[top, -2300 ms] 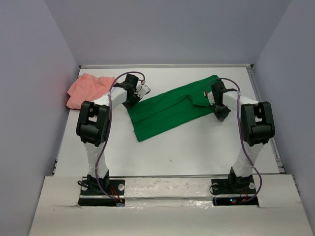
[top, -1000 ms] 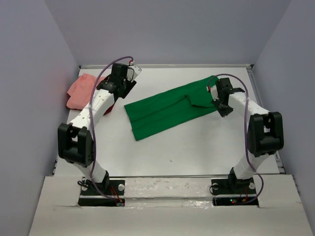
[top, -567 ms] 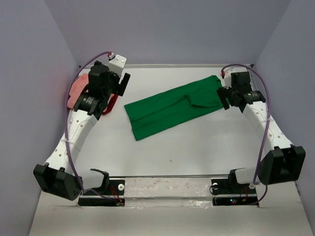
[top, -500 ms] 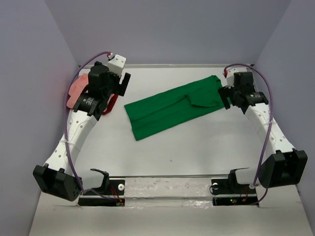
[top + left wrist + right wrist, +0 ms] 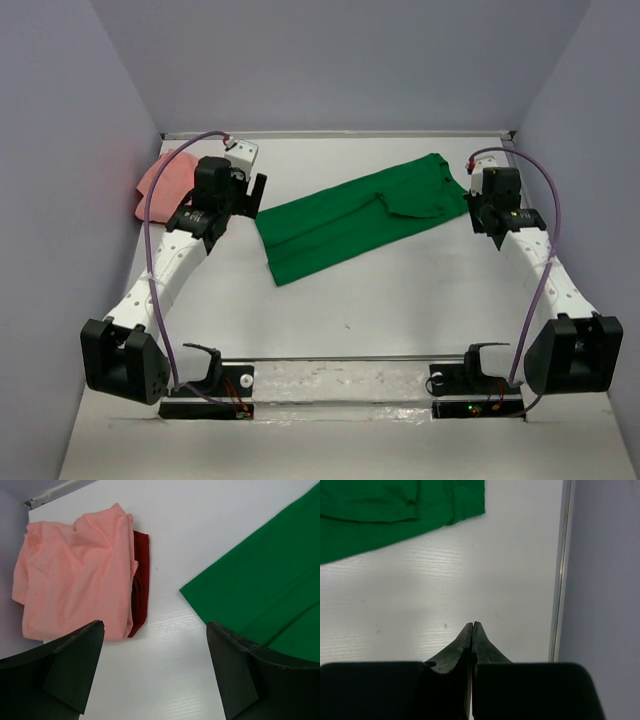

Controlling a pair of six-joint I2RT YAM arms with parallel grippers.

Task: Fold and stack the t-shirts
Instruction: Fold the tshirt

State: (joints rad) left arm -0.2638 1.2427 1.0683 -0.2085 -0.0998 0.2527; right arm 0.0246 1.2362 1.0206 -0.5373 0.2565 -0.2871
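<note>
The bright green t-shirt (image 5: 350, 218) lies flat, folded into a long strip slanting across the table's middle. Its far-left corner shows in the left wrist view (image 5: 270, 595) and its right end in the right wrist view (image 5: 385, 510). The salmon-pink t-shirt (image 5: 165, 180) is bunched at the far left, lying on a dark red cloth (image 5: 140, 580). My left gripper (image 5: 248, 192) hangs open over bare table between the pink (image 5: 75, 570) and green shirts, nothing between its fingertips (image 5: 155, 628). My right gripper (image 5: 482, 212) is shut and empty (image 5: 472, 626), just right of the green shirt's end.
Lilac walls close in the table on the left, back and right. A metal rail (image 5: 564, 555) runs along the table's right edge close to my right gripper. Bare white table (image 5: 400, 290) lies between the green shirt and the arm bases.
My right gripper has shut and drawn right, off the green shirt's end. My left gripper has moved back and left, toward the pink shirt. The shirts have not moved.
</note>
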